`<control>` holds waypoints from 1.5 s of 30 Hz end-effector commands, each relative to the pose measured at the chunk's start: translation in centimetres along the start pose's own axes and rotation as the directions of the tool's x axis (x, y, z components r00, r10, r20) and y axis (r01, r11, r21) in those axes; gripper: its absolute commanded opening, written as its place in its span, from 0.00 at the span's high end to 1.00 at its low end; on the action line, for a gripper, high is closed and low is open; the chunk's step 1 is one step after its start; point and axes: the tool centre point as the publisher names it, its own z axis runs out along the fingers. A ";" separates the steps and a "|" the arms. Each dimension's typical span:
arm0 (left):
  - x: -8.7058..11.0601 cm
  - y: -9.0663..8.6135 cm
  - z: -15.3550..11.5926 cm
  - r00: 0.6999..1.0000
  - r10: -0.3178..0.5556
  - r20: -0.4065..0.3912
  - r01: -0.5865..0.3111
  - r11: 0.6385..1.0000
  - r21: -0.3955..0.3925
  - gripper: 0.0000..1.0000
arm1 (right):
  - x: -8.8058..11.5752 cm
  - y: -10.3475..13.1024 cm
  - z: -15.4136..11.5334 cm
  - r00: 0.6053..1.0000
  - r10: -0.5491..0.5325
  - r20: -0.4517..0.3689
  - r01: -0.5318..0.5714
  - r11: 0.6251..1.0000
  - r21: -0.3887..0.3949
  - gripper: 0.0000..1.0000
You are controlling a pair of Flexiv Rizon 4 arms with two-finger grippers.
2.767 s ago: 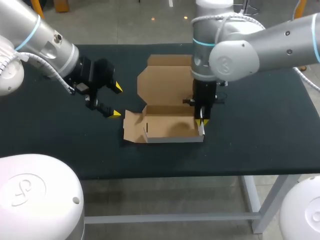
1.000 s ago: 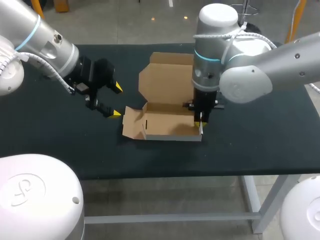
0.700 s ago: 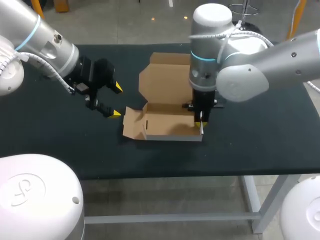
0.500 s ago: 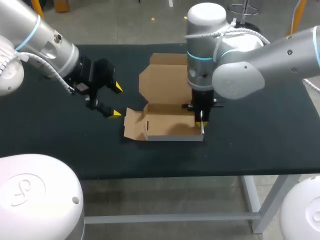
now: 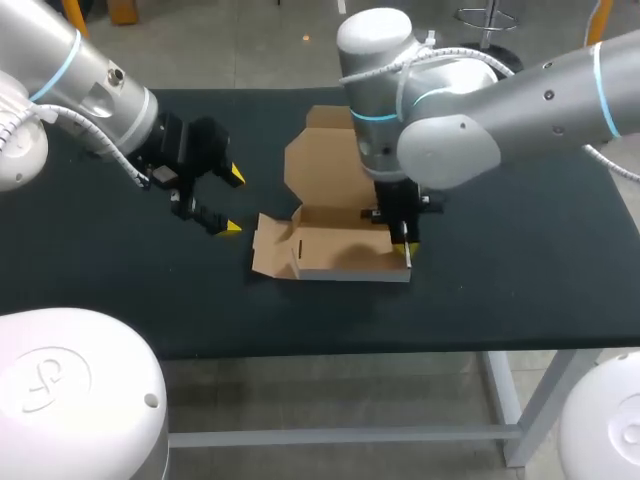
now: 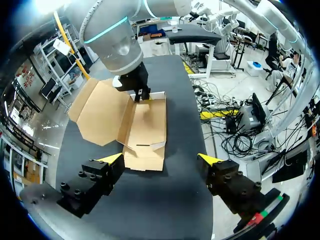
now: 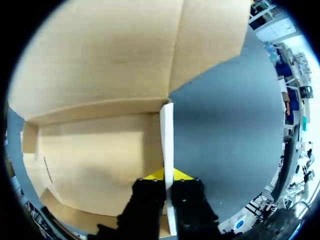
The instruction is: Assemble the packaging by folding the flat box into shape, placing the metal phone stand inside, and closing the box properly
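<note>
My left gripper point(image 5: 231, 202) hangs above the black table point(image 5: 520, 260) at the left, fingers spread wide with nothing between them. It is near the left end of the box point(image 5: 335, 255) but not touching it, which reads as waiting within reach of the end it will probably have to fold. From its own wrist camera the box point(image 6: 145, 130) lies straight ahead of the open fingers, so a direct approach would meet the nearest flap.

That left flap point(image 5: 268, 247) lies splayed outward, almost flat on the table, so this end of the tray is not yet formed. The box itself sits near the table's middle with its floor down and its front wall upright along the near edge. The lid point(image 5: 322, 170) leans up and back behind it, leaving the inside open from above. Only bare cardboard shows there; the metal phone stand appears in no view.

At the right end, the right side wall point(image 5: 404, 262) stands upright because my right gripper point(image 5: 405, 245) comes straight down and pinches it, one finger inside the tray and one outside. The right wrist view makes this plain: the wall's pale top edge point(image 7: 167, 130) runs up from between the closed yellow tips of the right gripper point(image 7: 168, 177). Holding it vertical likely sets the crease and also pins the light box against sliding while the other end is folded
</note>
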 end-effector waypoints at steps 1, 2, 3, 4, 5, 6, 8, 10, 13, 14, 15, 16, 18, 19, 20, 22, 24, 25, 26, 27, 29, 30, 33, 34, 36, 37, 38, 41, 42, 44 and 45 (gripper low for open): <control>0.0 0.0 -0.1 1.000 -0.001 -0.002 0.001 1.000 -0.005 0.00 | -0.1 0.4 0.6 0.996 0.016 0.085 -0.016 1.000 0.003 1.00; 0.0 0.0 -0.1 1.000 -0.001 -0.002 0.001 1.000 -0.005 0.00 | -0.1 0.4 0.6 0.996 0.017 0.089 -0.017 1.000 0.002 1.00; 0.0 0.0 -0.1 1.000 -0.001 -0.002 0.001 1.000 -0.005 0.00 | -0.1 0.3 0.6 0.995 0.012 0.094 -0.012 1.000 0.002 1.00; 0.0 0.0 -0.1 1.000 -0.001 -0.002 0.001 1.000 -0.005 0.00 | -0.2 0.3 0.6 0.994 0.013 0.105 -0.013 1.000 -0.003 1.00; 0.0 0.0 -0.1 1.000 -0.001 -0.002 0.001 1.000 -0.005 0.00 | -0.2 0.3 0.6 0.994 0.015 0.111 -0.015 1.000 -0.005 1.00; 0.0 0.0 -0.1 1.000 -0.001 -0.002 0.001 1.000 -0.005 0.00 | -0.2 0.3 0.6 0.994 0.011 0.113 -0.010 1.000 -0.004 1.00; 0.0 0.0 -0.1 1.000 -0.001 -0.002 0.001 1.000 -0.005 0.00 | -0.2 0.2 0.7 0.993 0.010 0.115 -0.009 1.000 -0.006 1.00; 0.0 0.0 -0.1 1.000 -0.001 -0.002 0.001 1.000 -0.005 0.00 | -0.3 0.2 0.7 0.996 -0.004 0.090 0.005 1.000 -0.010 1.00; 0.0 0.0 -0.1 1.000 -0.001 -0.002 0.001 1.000 -0.005 0.00 | -0.6 0.0 0.7 0.999 -0.037 0.019 0.038 0.999 -0.015 1.00; 0.0 0.0 -0.1 1.000 -0.001 -0.002 0.001 1.000 -0.005 0.00 | -0.6 -0.1 0.7 0.999 -0.043 0.000 0.043 0.999 -0.021 1.00; 0.0 0.0 -0.1 1.000 -0.001 -0.002 0.001 1.000 -0.005 0.00 | -0.7 -0.2 0.6 0.998 -0.053 -0.024 0.053 0.998 -0.024 1.00; 0.0 0.0 -0.1 1.000 -0.001 -0.002 0.001 1.000 -0.005 0.00 | -0.8 -0.3 0.6 0.996 -0.065 -0.053 0.063 0.998 -0.030 1.00; 0.0 0.0 -0.1 1.000 -0.001 -0.002 0.001 1.000 -0.005 0.00 | -0.9 -0.5 0.4 0.992 -0.085 -0.096 0.081 0.996 -0.044 1.00; 0.0 0.0 -0.1 1.000 -0.001 -0.002 0.001 1.000 -0.005 0.00 | -0.9 -0.5 0.3 0.988 -0.098 -0.119 0.093 0.994 -0.048 1.00; 0.0 0.0 -0.1 1.000 -0.001 -0.002 0.001 1.000 -0.005 0.00 | -0.9 -0.6 0.2 0.986 -0.104 -0.130 0.098 0.994 -0.051 1.00; 0.0 0.0 -0.1 1.000 -0.001 -0.002 0.001 1.000 -0.005 0.00 | -0.8 -0.6 0.0 0.981 -0.116 -0.156 0.108 0.992 -0.058 1.00; 0.0 0.0 -0.1 1.000 -0.001 -0.002 0.001 1.000 -0.005 0.00 | -0.7 -0.7 -0.2 0.978 -0.126 -0.167 0.117 0.991 -0.063 1.00; 0.0 0.0 -0.1 1.000 -0.001 -0.002 0.001 1.000 -0.005 0.00 | -0.6 -0.7 -0.3 0.976 -0.133 -0.175 0.123 0.990 -0.066 1.00; 0.0 0.0 -0.1 1.000 -0.001 -0.002 0.001 1.000 -0.005 0.00 | -0.5 -0.8 -0.4 0.974 -0.138 -0.178 0.128 0.990 -0.067 1.00; 0.0 0.0 -0.1 1.000 -0.001 -0.002 0.001 1.000 -0.005 0.00 | -0.4 -0.8 -0.5 0.974 -0.139 -0.178 0.129 0.989 -0.068 1.00; 0.0 0.0 -0.1 1.000 -0.001 -0.002 0.001 1.000 -0.005 0.00 | -0.2 -0.9 -0.6 0.967 -0.161 -0.195 0.149 0.986 -0.074 1.00; 0.0 0.0 -0.1 1.000 -0.001 -0.002 0.001 1.000 -0.005 0.00 | -0.1 -1.0 -0.7 0.969 -0.159 -0.192 0.147 0.986 -0.075 1.00; 0.0 0.0 -0.1 1.000 -0.001 -0.002 0.001 1.000 -0.005 0.00 | 0.1 -1.1 -0.8 0.964 -0.170 -0.203 0.158 0.985 -0.076 1.00; 0.0 0.0 -0.1 1.000 -0.001 -0.002 0.001 1.000 -0.005 0.00 | 0.2 -1.1 -0.8 0.962 -0.173 -0.209 0.160 0.984 -0.074 1.00; 0.0 0.0 -0.1 1.000 -0.001 -0.002 0.001 1.000 -0.005 0.00 | 0.3 -1.2 -0.9 0.959 -0.180 -0.218 0.168 0.983 -0.070 1.00; 0.0 0.0 -0.1 1.000 -0.001 -0.002 0.001 1.000 -0.005 0.00 | 0.4 -1.2 -0.9 0.960 -0.176 -0.217 0.165 0.984 -0.068 1.00; 0.0 0.0 -0.1 1.000 -0.001 -0.002 0.001 1.000 -0.005 0.00 | 0.4 -1.2 -0.9 0.960 -0.175 -0.219 0.165 0.984 -0.063 1.00; 0.0 0.0 -0.1 1.000 -0.001 -0.002 0.001 1.000 -0.005 0.00 | 0.4 -1.3 -1.0 0.965 -0.168 -0.200 0.163 0.986 -0.043 1.00; 0.0 0.0 -0.1 1.000 -0.001 -0.002 0.001 1.000 -0.005 0.00 | 0.4 -1.4 -1.0 0.967 -0.165 -0.195 0.159 0.986 -0.042 1.00; 0.0 0.0 -0.1 1.000 -0.001 -0.002 0.001 1.000 -0.005 0.00 | 0.5 -1.6 -1.0 0.968 -0.163 -0.190 0.159 0.987 -0.039 1.00; 0.0 0.0 -0.1 1.000 -0.001 -0.002 0.001 1.000 -0.005 0.00 | 0.4 -1.7 -1.0 0.969 -0.161 -0.187 0.157 0.987 -0.037 1.00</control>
